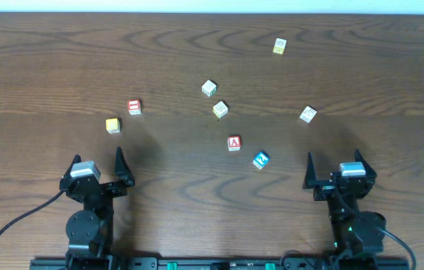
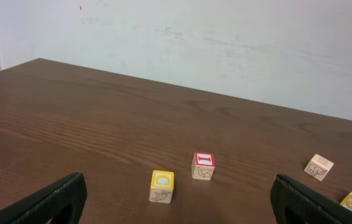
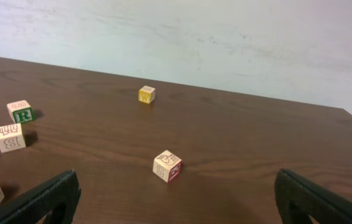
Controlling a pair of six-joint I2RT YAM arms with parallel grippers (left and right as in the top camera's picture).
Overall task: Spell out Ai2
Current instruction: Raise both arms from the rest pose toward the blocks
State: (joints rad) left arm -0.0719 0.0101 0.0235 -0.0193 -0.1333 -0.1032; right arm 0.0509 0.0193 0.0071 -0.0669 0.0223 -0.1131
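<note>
While both arms sit at the near edge of the table (image 1: 39, 60), each gripper is empty, jaws spread wide.

Left gripper (image 1: 97, 157): the red I block (image 1: 134, 107) is ahead and to its right. A yellow block (image 1: 112, 125) is closer, just ahead, near the I block but apart from it. In the left wrist view it sits between the fingers (image 2: 48, 200).

Right gripper (image 1: 334, 157): the blue 2 block (image 1: 260, 160) is off to its left, about level with the fingertips. The red A block (image 1: 234, 143) is further left and slightly ahead, near the 2 block, not touching. A tan block (image 1: 308, 114) is ahead, slightly left. The green R block (image 1: 209, 88) is ahead, far left.
</note>
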